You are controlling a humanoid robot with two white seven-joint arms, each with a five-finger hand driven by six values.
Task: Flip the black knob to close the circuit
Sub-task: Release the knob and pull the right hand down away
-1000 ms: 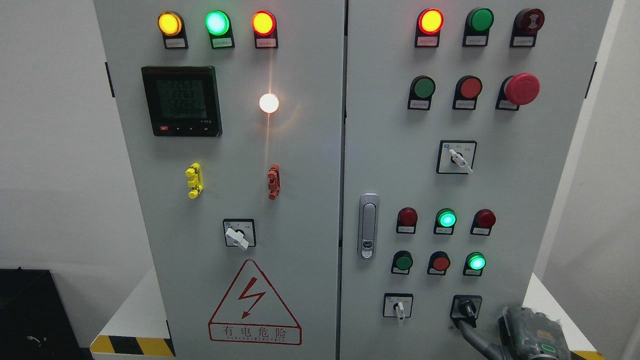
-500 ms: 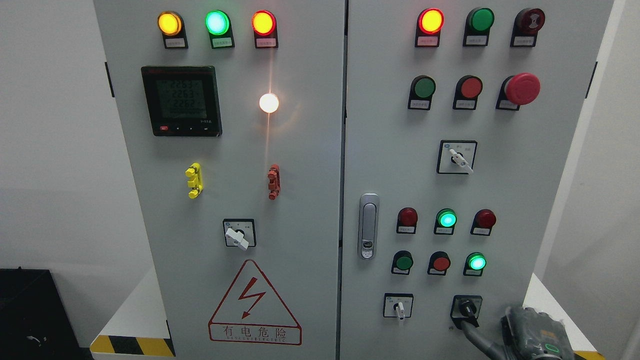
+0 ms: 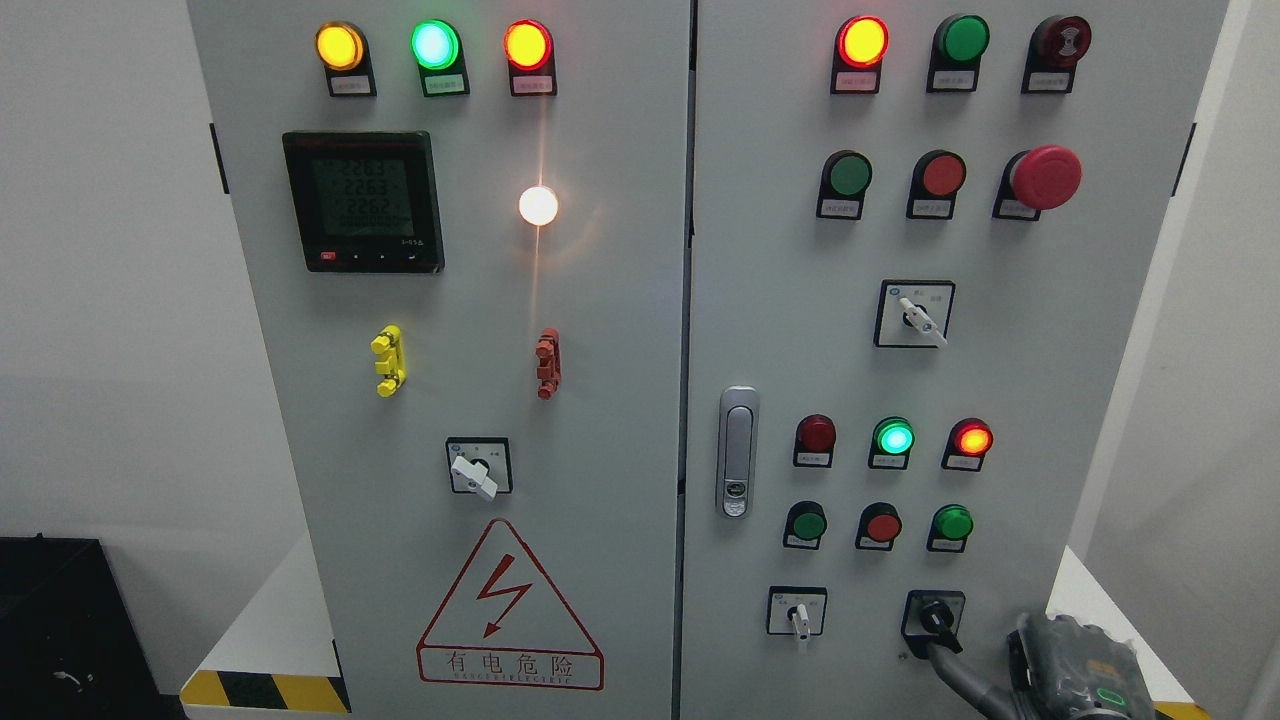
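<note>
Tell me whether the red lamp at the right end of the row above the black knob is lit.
Lit. The red lamp glows orange-red at its centre, while the red lamp at the row's left end is dark. The green lamp between them also glows.

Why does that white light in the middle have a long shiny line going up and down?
Head view: the white lamp is so bright that it washes out and smears a vertical glare streak on the grey cabinet door; the meter screen looks dim and its digits blurred.
</note>
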